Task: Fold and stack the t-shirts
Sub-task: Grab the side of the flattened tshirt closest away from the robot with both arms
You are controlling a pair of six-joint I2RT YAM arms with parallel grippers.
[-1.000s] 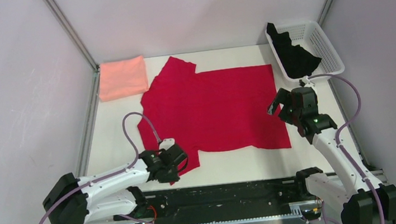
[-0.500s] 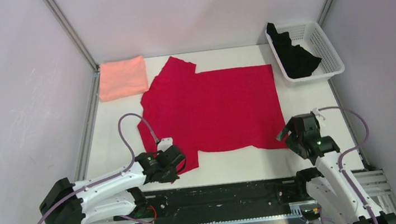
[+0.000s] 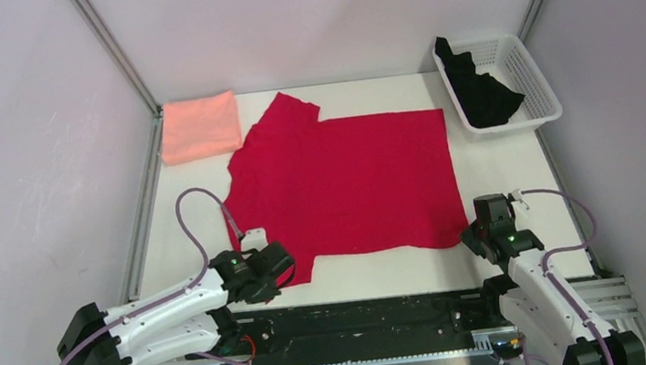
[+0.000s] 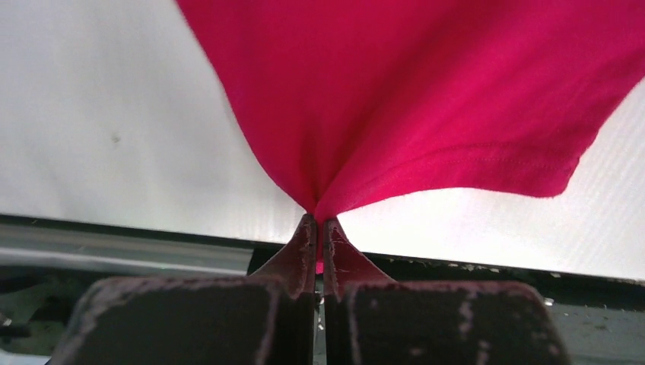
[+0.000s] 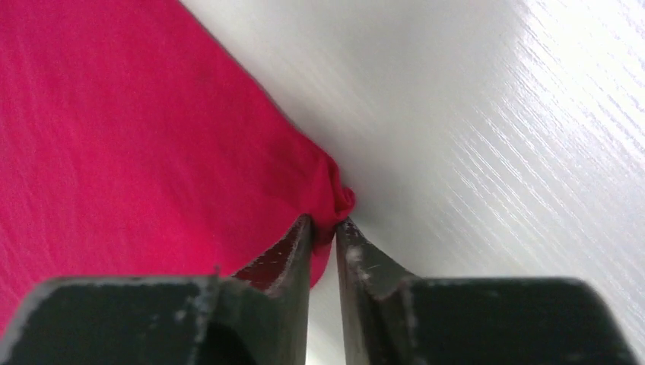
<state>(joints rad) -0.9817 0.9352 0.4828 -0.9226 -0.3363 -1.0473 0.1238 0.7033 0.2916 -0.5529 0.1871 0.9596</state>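
The bright red t-shirt (image 3: 347, 180) lies spread flat across the middle of the table. My left gripper (image 3: 281, 263) is shut on its near left sleeve corner (image 4: 319, 199), and the cloth fans out from the tips. At the shirt's near right hem corner (image 5: 335, 199), my right gripper (image 3: 476, 233) is shut on a small bunch of red cloth. A salmon-pink t-shirt (image 3: 199, 126) sits folded at the far left corner. The black t-shirt (image 3: 481, 91) lies crumpled in the basket.
The white mesh basket (image 3: 528, 67) stands at the far right corner. A dark rail (image 3: 363, 320) runs along the table's near edge between the arm bases. Metal frame posts rise at both far corners.
The right arm came down toward the near edge and shut on the shirt's right hem corner. The left gripper shut on the sleeve and pulled it slightly nearer.
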